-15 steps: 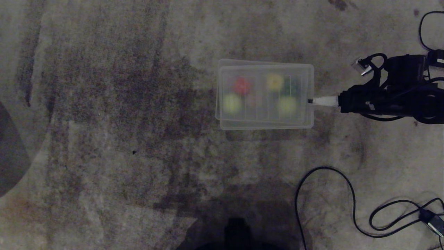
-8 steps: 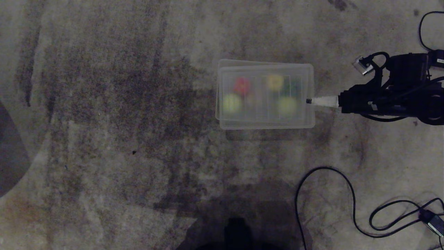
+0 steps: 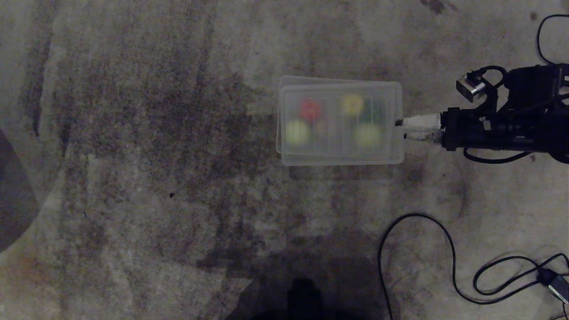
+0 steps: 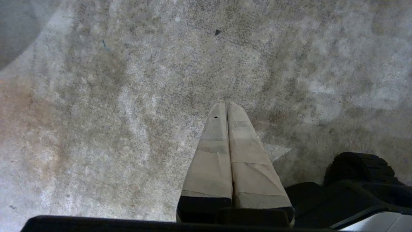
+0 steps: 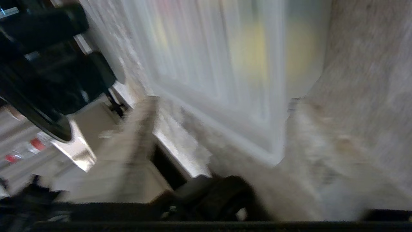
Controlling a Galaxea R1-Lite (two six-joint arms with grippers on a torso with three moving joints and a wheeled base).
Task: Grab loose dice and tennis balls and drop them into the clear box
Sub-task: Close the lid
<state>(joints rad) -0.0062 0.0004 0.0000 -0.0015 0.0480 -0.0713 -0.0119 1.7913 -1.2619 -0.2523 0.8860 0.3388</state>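
The clear box sits on the floor right of centre, with a white ribbed panel lying over it, slightly offset. Blurred through the panel show a red die, a yellow die, a dark green die, a faint tan die and two tennis balls. My right gripper is at the panel's right edge, open, one finger on each side of the rim. In the right wrist view the panel fills the space ahead of that gripper. My left gripper is shut over bare floor.
Black cables and a power adapter lie on the stained concrete floor at the lower right. Another cable loops at the upper right. A dark rounded shape sits at the left edge.
The right gripper's fingers have spread apart and its wrist has rolled; the arm has drawn back slightly to the right. The panel and box stay in place.
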